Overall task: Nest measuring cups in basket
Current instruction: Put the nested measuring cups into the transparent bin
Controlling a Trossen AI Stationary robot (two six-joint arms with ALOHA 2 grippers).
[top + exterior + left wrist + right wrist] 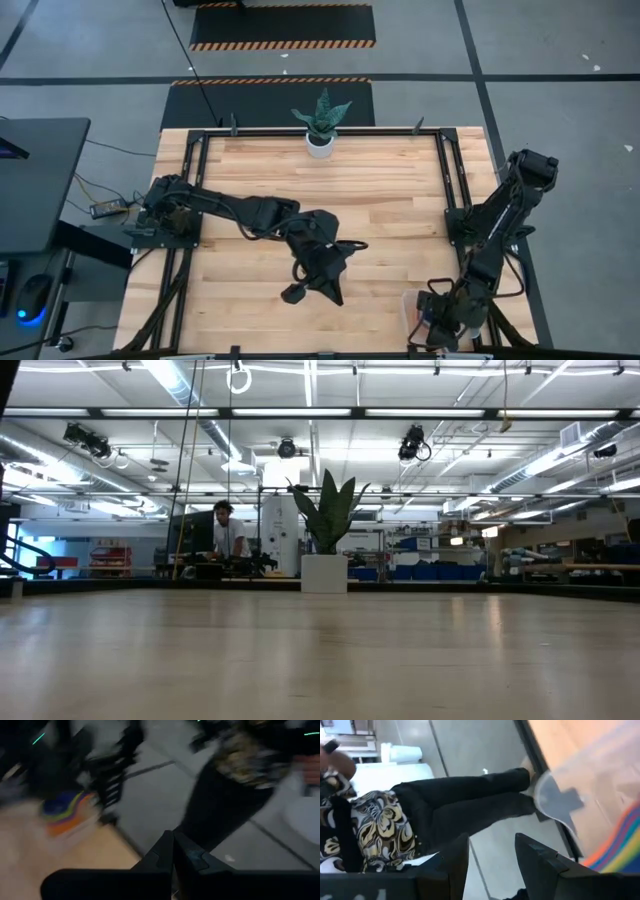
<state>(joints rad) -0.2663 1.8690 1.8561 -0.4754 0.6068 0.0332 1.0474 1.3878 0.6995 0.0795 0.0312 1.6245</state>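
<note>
Landmark: basket [418, 312], at the surface's [380, 210] near right corner. Left claw [325, 285] clenched, empty, mid-surface, well left of the basket. Measuring cups [62, 810] look already stacked inside it, handle axis can't tell. Right claw [440, 320] released, right at the basket, so the right arm is much nearer.

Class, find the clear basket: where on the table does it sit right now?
In the high view the basket sits at the table's near right corner, mostly hidden beneath the right claw, far from the plant pot.
</note>
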